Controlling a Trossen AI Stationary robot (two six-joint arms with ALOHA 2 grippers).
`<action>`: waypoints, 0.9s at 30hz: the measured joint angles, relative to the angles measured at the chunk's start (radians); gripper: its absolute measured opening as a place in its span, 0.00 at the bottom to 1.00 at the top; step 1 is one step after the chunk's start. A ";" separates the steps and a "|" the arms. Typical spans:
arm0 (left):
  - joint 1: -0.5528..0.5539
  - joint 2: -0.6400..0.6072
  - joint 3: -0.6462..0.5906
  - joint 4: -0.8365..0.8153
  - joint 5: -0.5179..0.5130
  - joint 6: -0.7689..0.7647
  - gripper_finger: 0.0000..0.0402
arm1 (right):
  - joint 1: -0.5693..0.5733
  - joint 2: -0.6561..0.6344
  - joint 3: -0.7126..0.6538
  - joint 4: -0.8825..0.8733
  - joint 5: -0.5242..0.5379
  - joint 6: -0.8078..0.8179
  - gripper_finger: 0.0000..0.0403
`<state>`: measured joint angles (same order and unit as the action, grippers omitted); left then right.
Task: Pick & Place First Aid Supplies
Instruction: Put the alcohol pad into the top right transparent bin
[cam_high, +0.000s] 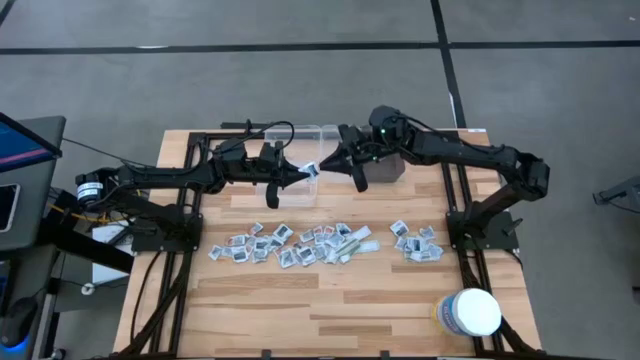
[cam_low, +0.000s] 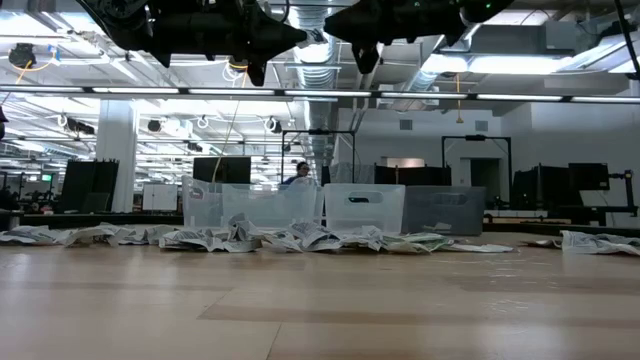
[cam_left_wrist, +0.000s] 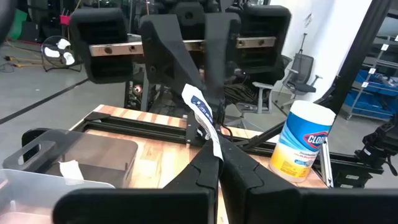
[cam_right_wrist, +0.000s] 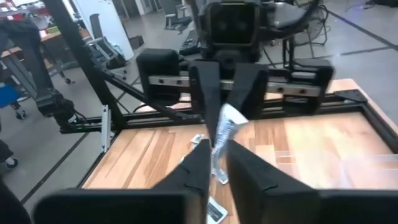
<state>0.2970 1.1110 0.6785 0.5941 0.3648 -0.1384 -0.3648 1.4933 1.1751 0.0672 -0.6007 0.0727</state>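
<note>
Two arms: both are up in the air, nose to nose above the far half of the wooden table (cam_high: 330, 300), tips nearly meeting.
Left gripper (cam_high: 308, 173): clenched tight on one packet (cam_high: 312, 171), a slim white wrapper with a blue print; in the left wrist view the strip (cam_left_wrist: 204, 118) rises from between the closed fingers (cam_left_wrist: 205, 171).
Right gripper (cam_high: 327, 166): it faces the left one head-on, with the held packet right at its tips. The right wrist view shows that wrapper (cam_right_wrist: 222, 134) standing in the narrow gap between its fingers (cam_right_wrist: 198, 163); whether they actually press on it, I cannot tell.
Height: from the low view both grippers hang well clear of the tabletop, high over the bins.
Clear bin (cam_high: 296, 140): at the far edge, just behind the two grippers.
Dark bin (cam_high: 385, 168): beside the clear one, under the right wrist.
First aid supplies (cam_high: 300, 245): a broad scatter of small square packets lies across the middle of the table, nearer than both grippers.
Smaller cluster (cam_high: 415, 242): more packets, apart from the main spread, on the right arm's side.
Wipes tub (cam_high: 470, 312): white, upright, alone at the near right corner, well away from the packets.
</note>
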 joint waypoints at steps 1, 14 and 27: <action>0.000 0.000 0.000 0.000 0.000 0.000 0.01 | 0.003 0.000 0.000 -0.001 -0.001 0.002 0.17; -0.007 0.000 -0.001 0.013 -0.002 -0.001 0.01 | 0.046 0.000 0.000 -0.010 0.053 0.052 0.56; -0.022 0.000 -0.001 0.095 0.005 0.078 0.01 | 0.056 0.000 0.000 0.013 0.104 0.048 0.48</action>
<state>0.2749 1.1114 0.6777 0.6889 0.3695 -0.0600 -0.3085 1.4933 1.1751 0.0798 -0.4969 0.1211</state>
